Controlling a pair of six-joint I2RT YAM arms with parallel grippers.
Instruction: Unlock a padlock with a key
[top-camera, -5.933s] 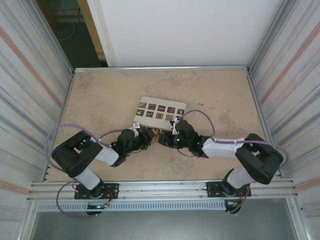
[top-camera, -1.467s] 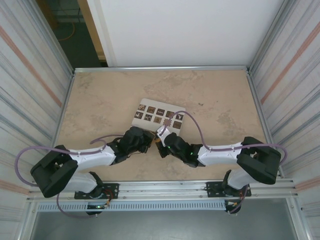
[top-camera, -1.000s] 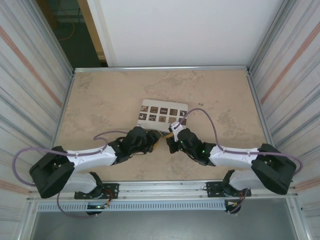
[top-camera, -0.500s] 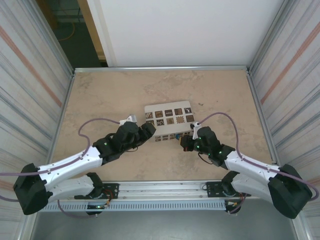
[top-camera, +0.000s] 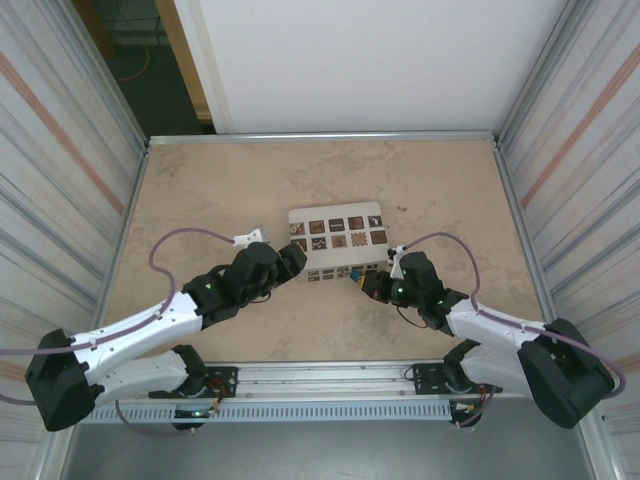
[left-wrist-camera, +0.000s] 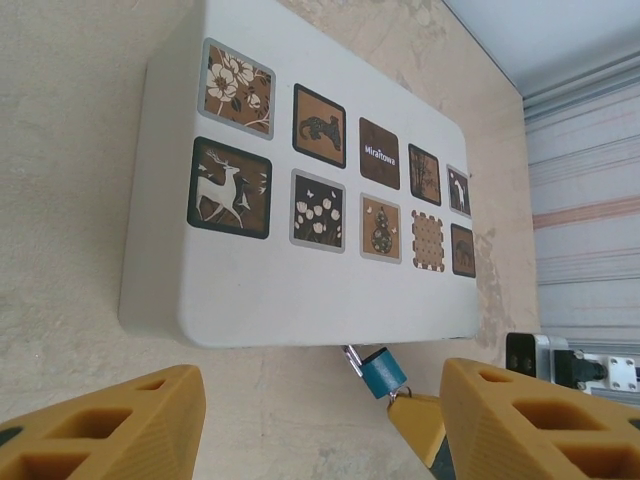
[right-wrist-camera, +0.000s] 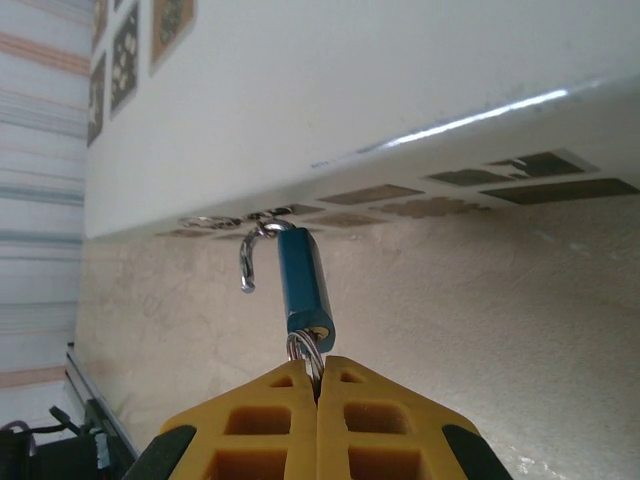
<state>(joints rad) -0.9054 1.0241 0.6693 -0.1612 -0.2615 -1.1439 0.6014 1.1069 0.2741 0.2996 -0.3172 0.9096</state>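
Two claws work the near edge of a white box (top-camera: 338, 240) at mid-worktop (top-camera: 220, 180). The right claw (right-wrist-camera: 318, 385), fingers pressed together, pinches the key (right-wrist-camera: 304, 352) at the base of the blue padlock (right-wrist-camera: 303, 285), which sits just off the box's near long edge. The left claw (left-wrist-camera: 320, 420) hangs with fingers apart by the box's near left corner. Bare worktop spreads wide toward the far edge and both side walls.
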